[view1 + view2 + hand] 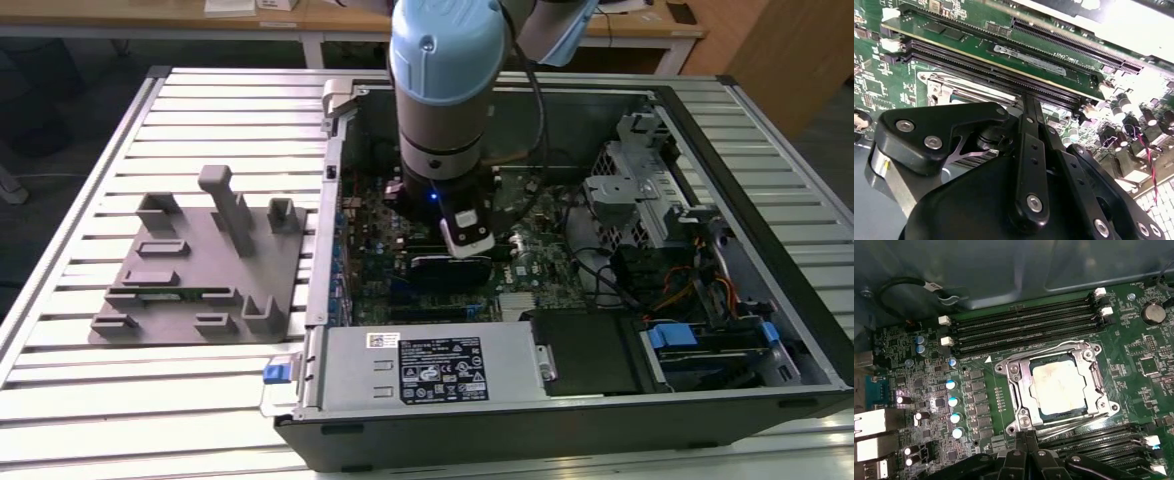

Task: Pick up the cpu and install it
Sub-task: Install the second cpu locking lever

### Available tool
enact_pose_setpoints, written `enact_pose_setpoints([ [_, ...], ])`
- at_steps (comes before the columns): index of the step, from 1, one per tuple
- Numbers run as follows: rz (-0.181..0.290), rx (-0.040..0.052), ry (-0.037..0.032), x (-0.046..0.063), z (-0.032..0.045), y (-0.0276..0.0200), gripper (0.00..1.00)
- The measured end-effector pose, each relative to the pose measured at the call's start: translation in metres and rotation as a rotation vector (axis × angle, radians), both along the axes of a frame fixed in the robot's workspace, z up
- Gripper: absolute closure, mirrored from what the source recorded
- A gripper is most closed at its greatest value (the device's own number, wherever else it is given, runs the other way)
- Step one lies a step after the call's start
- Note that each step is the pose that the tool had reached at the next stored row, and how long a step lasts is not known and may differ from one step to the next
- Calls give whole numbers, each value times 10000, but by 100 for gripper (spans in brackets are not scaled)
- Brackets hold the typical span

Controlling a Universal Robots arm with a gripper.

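In the exterior view the arm [447, 90] reached down into the open computer case [694, 150], which lay on its side on a slatted metal table [80, 400], and the gripper [467, 240] hung just above the motherboard [387, 240] near the middle of the case. On the exterior view's left, outside the case, a grey plastic fixture block [200, 265] sat on the table, well apart from the arm. In the first wrist view the cpu [1059, 387] lay flat inside the metal socket frame [1019, 390] on the green board, its silvery top stained with a yellowish patch, with memory slots [1024, 327] running along both sides of the socket. The gripper's black linkage [1026, 460] showed at the edge of that view, apart from the chip. In the second wrist view the linkage [1029, 165] covered the fingertips, so I could not tell whether the tool was wide or narrow, nor whether it held anything.
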State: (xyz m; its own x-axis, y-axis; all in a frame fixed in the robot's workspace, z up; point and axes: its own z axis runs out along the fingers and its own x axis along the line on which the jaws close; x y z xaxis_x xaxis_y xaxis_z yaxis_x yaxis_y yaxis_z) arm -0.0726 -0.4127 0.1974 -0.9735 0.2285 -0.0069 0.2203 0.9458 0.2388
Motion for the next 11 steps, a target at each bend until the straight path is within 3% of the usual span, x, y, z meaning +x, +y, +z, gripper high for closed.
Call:
enact_pose_setpoints([
  [3,3,133,0,-8,-13,0,89],
  [6,3,343,-1,-24,-24,0,89],
  [11,2,551,-1,-44,-55,0,89],
])
